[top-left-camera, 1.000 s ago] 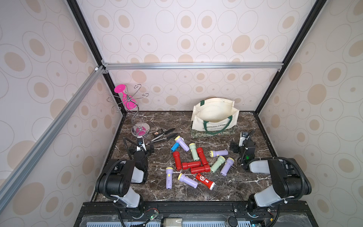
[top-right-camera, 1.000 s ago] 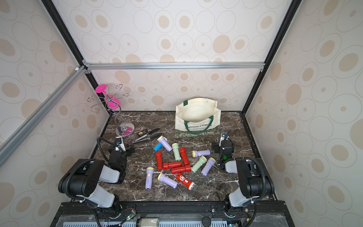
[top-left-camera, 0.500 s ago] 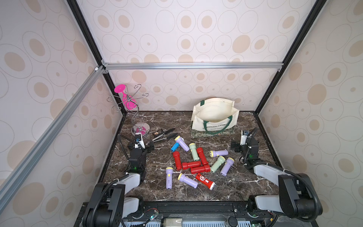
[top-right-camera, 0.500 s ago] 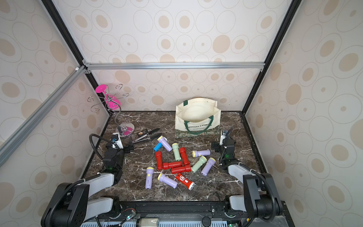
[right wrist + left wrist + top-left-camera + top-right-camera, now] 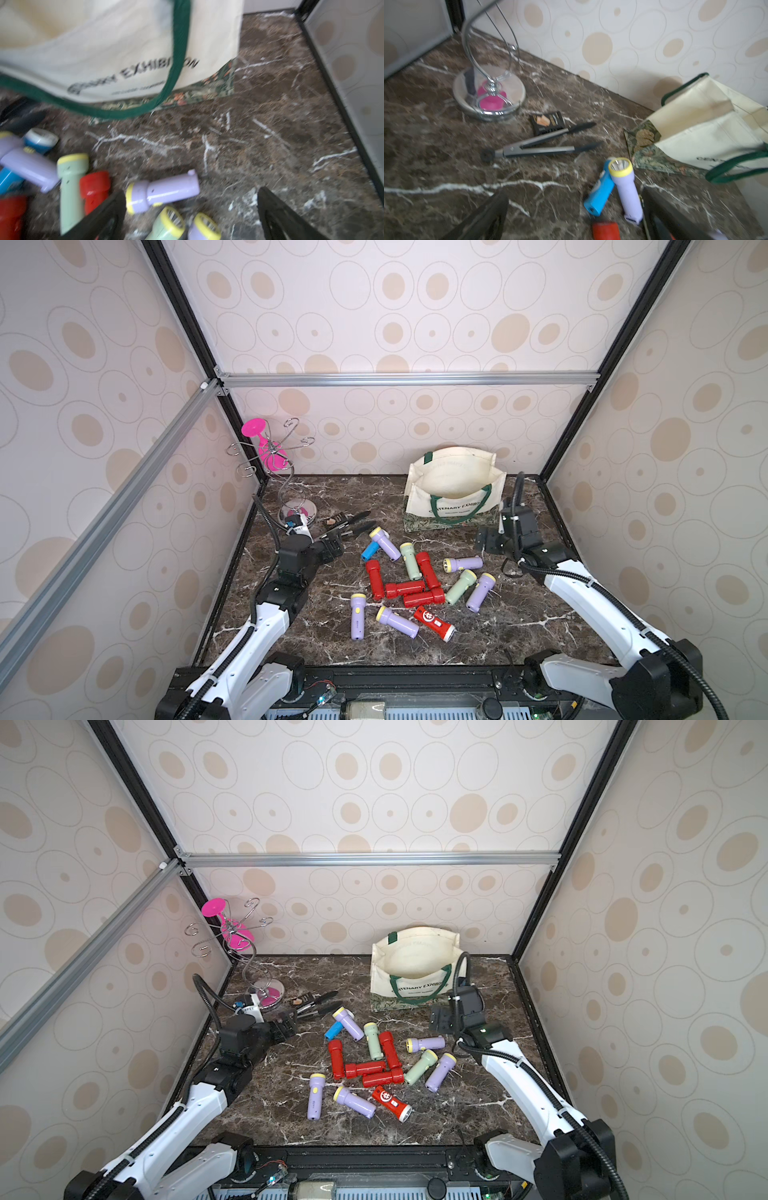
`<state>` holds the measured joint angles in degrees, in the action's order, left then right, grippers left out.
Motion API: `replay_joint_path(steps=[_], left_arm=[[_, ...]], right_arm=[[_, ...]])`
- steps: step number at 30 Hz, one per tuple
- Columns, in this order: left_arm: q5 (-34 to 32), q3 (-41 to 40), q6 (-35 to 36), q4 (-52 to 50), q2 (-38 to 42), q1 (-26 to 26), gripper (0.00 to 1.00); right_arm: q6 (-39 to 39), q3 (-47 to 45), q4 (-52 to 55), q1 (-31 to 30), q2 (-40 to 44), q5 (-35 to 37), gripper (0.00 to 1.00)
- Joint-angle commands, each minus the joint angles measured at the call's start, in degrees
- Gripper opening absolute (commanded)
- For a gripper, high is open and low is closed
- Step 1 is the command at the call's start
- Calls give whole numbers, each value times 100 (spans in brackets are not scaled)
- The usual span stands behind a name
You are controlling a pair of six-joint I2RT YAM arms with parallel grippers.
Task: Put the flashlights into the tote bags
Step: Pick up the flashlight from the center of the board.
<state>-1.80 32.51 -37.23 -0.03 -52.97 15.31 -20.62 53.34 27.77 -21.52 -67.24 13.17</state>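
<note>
The left gripper has its jaws spread wide and holds nothing. It is close to the hinge end of the tongs, at the left of the flashlights. The right gripper is wide apart and empty too, near the front right corner of the tote bag.

In both top views I count thirteen flashlights: five red, five lilac with yellow heads, two pale green and one blue flashlight. All thirteen lie in a loose group in the middle of the table, in front of the bag.

There is one tote bag. It stands upright at the back, right of the middle, with its mouth open. There is also one pair of tongs, one wire stand carrying one pink glass, and one small dark packet.

The left wrist view shows the orange print on the packet and one tong arm lying across its edge, which are too small to see from above. It catches only the blue flashlight, one lilac, the end of one red and scraps of others. The right wrist view, though blurred, lets one read "EXHIBITION" on the bag and shows its flowered base.
</note>
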Motion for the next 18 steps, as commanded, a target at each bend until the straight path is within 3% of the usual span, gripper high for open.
replay_joint_path(steps=[1, 7, 18], left_arm=[[169, 396, -966, -1297, 91, 341, 100], [500, 599, -1289, -2248, -181, 799, 100], [300, 746, -1527, -3776, -758, 1657, 99]], right_arm=[[-640, 51, 1082, -546, 163, -98, 100], [-271, 361, 1540, -1143, 9, -791, 100], [742, 856, 1733, -1323, 31, -2022, 100]])
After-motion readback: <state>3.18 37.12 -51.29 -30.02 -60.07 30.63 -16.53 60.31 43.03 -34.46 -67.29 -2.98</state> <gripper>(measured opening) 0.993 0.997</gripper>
